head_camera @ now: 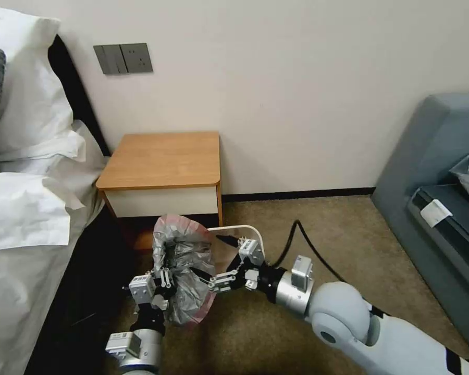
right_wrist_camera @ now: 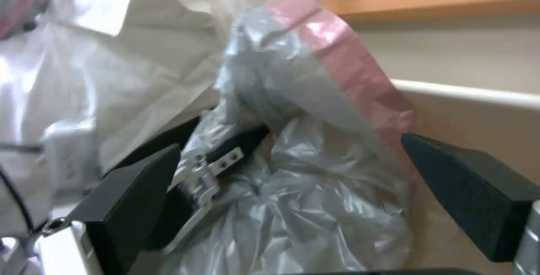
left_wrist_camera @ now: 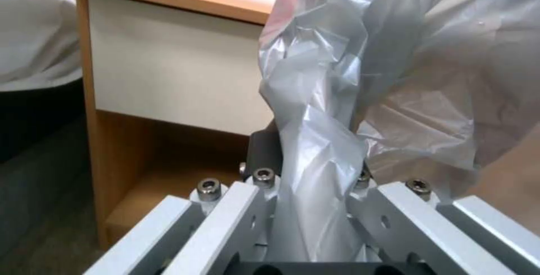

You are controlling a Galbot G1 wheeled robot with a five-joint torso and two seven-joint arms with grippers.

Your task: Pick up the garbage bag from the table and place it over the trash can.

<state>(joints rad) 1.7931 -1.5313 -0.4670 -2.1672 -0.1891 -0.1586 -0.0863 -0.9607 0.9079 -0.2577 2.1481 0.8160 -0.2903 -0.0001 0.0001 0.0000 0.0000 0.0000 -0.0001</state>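
Pretty clearly a hotel-style bedroom: there's a bed (head_camera: 26,219) with crisp white sheets and stacked white pillows (head_camera: 21,78) against a dark headboard, with a little wooden nightstand (head_camera: 164,161) tucked right beside it. You've also got a grey switch-and-socket panel (head_camera: 123,58) on the plain cream wall, brownish carpet (head_camera: 318,229) underfoot, and a blue-grey upholstered sofa (head_camera: 432,172) off to the side.

wooden table (head_camera: 161,159), bare top; trash can (head_camera: 252,234) on carpet (head_camera: 323,234)

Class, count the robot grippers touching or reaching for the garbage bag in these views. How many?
2. The left gripper is clamped on the garbage bag; the right gripper, open, reaches for its right side beside the trash can.
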